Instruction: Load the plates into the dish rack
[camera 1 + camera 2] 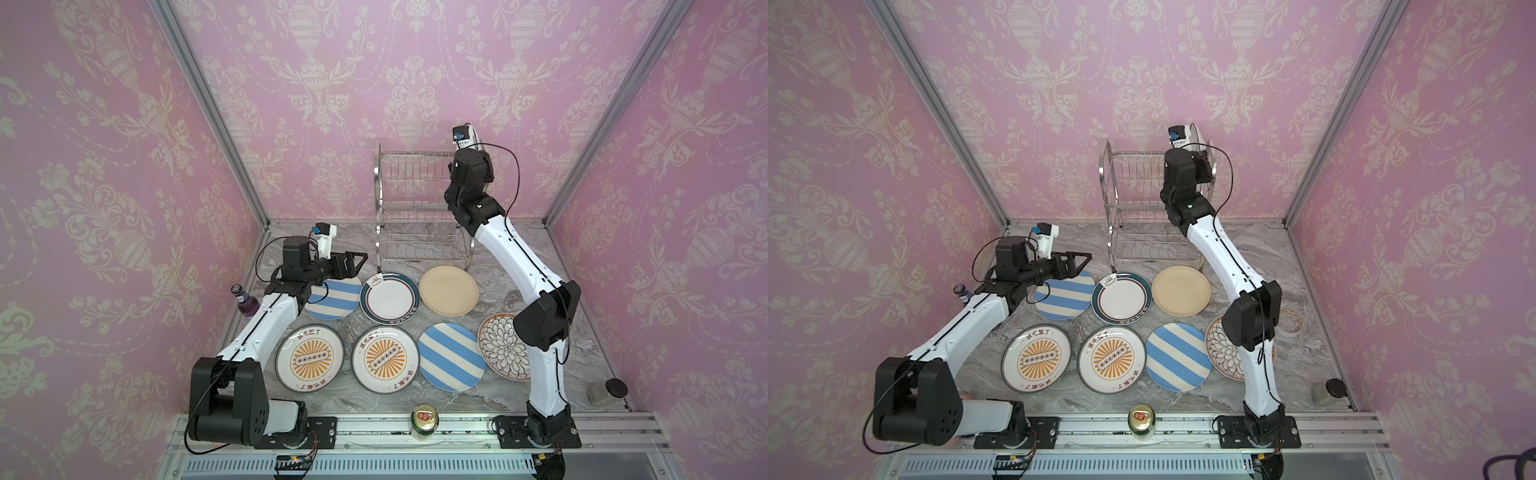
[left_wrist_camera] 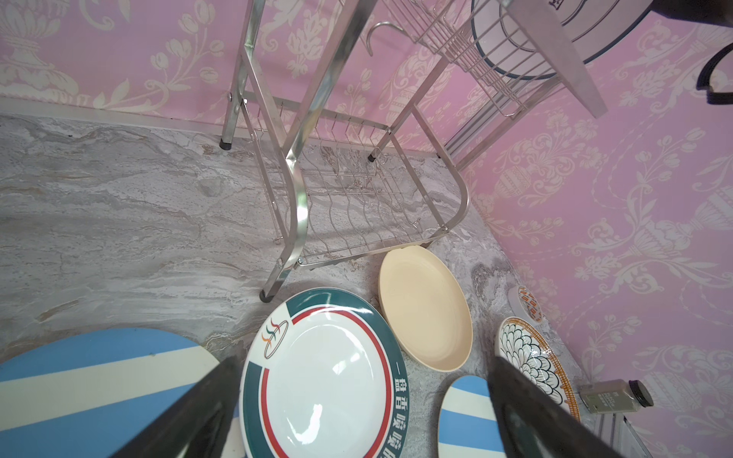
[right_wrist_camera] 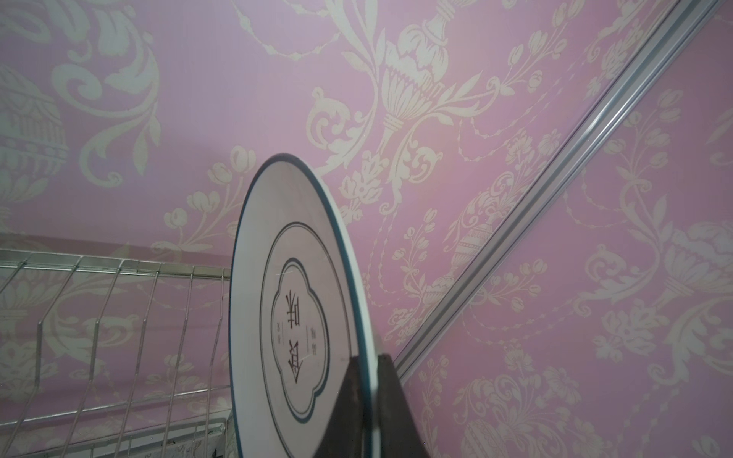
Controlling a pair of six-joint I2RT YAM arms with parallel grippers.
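Note:
The steel dish rack (image 1: pixel 415 208) stands at the back of the table. My right gripper (image 3: pixel 367 366) is shut on the rim of a black-lined white plate (image 3: pixel 293 317), held upright at the right end of the rack's upper tier (image 2: pixel 468 47). Lying flat in front of the rack are a striped plate (image 1: pixel 334 299), a green-rimmed plate (image 1: pixel 389 298) and a cream plate (image 1: pixel 449 290). Nearer me lie two sunburst plates (image 1: pixel 309 357) (image 1: pixel 385 359), a second striped plate (image 1: pixel 451 357) and a black floral plate (image 1: pixel 500 349). My left gripper (image 1: pixel 362 259) hangs open and empty above the far striped plate's back edge.
A purple bottle (image 1: pixel 245 301) stands beside the left arm. A drink can (image 1: pixel 424 422) sits on the front rail, a small black-lidded jar (image 1: pixel 606 390) lies at the right edge, and a tape roll (image 1: pixel 1289 322) lies behind the right arm. Pink walls close in on three sides.

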